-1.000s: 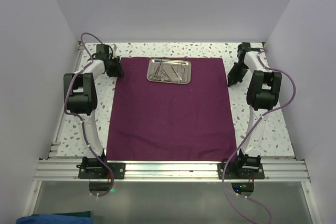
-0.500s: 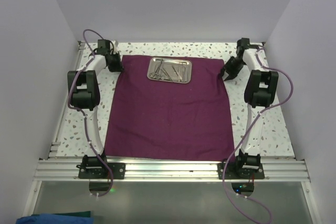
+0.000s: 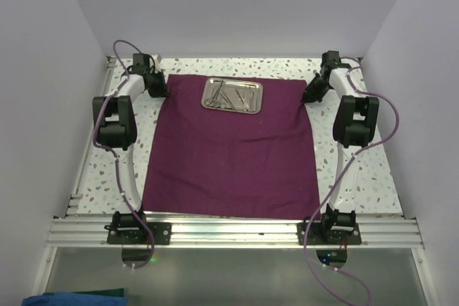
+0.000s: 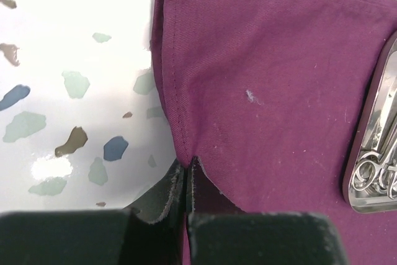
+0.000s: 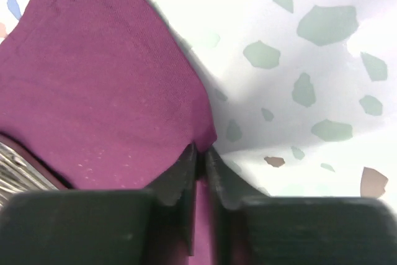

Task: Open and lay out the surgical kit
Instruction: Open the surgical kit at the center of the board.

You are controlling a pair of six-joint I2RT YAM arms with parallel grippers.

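The dark purple cloth wrap (image 3: 233, 152) lies spread flat over the table. A small shiny steel tray (image 3: 232, 96) with several thin silver scissors and forceps (image 3: 228, 97) sits on its far edge. My left gripper (image 3: 161, 91) is shut on the cloth's far left edge (image 4: 180, 110), pinching the hem between its fingers (image 4: 167, 184). My right gripper (image 3: 310, 94) is shut on the cloth's far right edge (image 5: 124, 103). The tray's corner with scissor rings also shows in the left wrist view (image 4: 375, 153).
The table top (image 3: 358, 177) is white with coloured flecks, bare on both sides of the cloth. White walls (image 3: 43, 105) close in the left, right and back. An aluminium rail (image 3: 229, 231) carries the arm bases at the near edge.
Both grippers have moved inward and toward the back onto the cloth's far corners and closed on its edges. The far corners have been pulled and the cloth's side edges now slant.
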